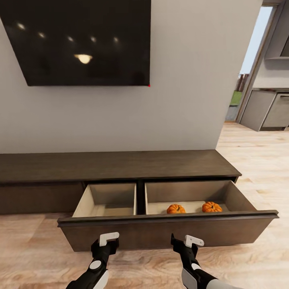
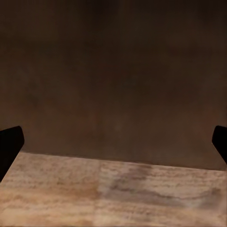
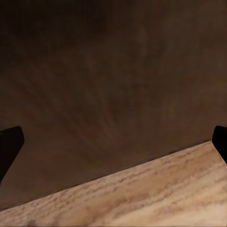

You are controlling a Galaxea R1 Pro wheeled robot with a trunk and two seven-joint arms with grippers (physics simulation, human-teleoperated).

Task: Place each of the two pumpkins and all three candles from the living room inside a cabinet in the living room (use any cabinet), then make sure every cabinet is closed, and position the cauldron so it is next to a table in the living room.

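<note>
Two pumpkins (image 1: 176,208) (image 1: 212,207) sit in the cabinet's (image 1: 120,165) open drawer (image 1: 168,230), right compartment, 1 o'clock from both tools. Left tool (image 1: 105,243) and right tool (image 1: 186,242) apparently spread, empty, near drawer front.

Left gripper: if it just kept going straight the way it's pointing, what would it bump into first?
Most likely the dark-brown drawer front of the open cabinet. The left gripper, jaws open and empty, faces that panel just above the wood floor; how near it is remains unclear.
</note>
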